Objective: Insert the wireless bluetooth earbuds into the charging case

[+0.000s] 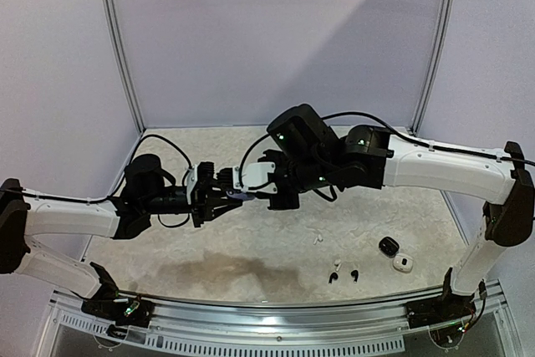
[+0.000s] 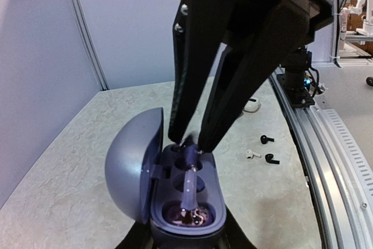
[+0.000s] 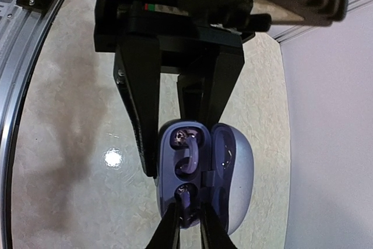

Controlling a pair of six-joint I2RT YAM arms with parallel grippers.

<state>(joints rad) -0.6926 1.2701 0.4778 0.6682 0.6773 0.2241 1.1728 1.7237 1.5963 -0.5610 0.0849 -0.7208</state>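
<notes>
Nearest the overhead camera, the right arm point(image 1: 435, 165) is reaching across towards the left arm point(image 1: 58, 219), and the two are meeting in mid-air above the table point(image 1: 251, 261). The left gripper point(image 2: 186, 238) is clamping the charging case point(image 2: 217, 199) by its base, jaws closed against its sides, and is presenting it with the lid point(image 2: 131, 173) swung open. The right gripper point(image 2: 189, 143) is pointing down into the case, its fingers nearly together and pinching a purple earbud point(image 3: 185, 202) at the well farthest from the left wrist.

This bud looks partly in but not yet released, so the insertion appears to be under way rather than finished. Something is glinting in the well nearest the left wrist; whether that is a seated bud or bare contacts cannot be told.

Well apart, near the right arm's base, a black case point(image 1: 388, 246) and a white case point(image 1: 403, 262) are lying just beside each other. Between them and the table's middle, a white earbud point(image 1: 337, 262) and a black earbud point(image 1: 333, 277) are lying loose, with another black one point(image 1: 354, 274) close by, so more work seems to be waiting. Nothing is blocking the well itself; the open lid is standing close beside the right fingers, which is likely leaving little room to adjust.
</notes>
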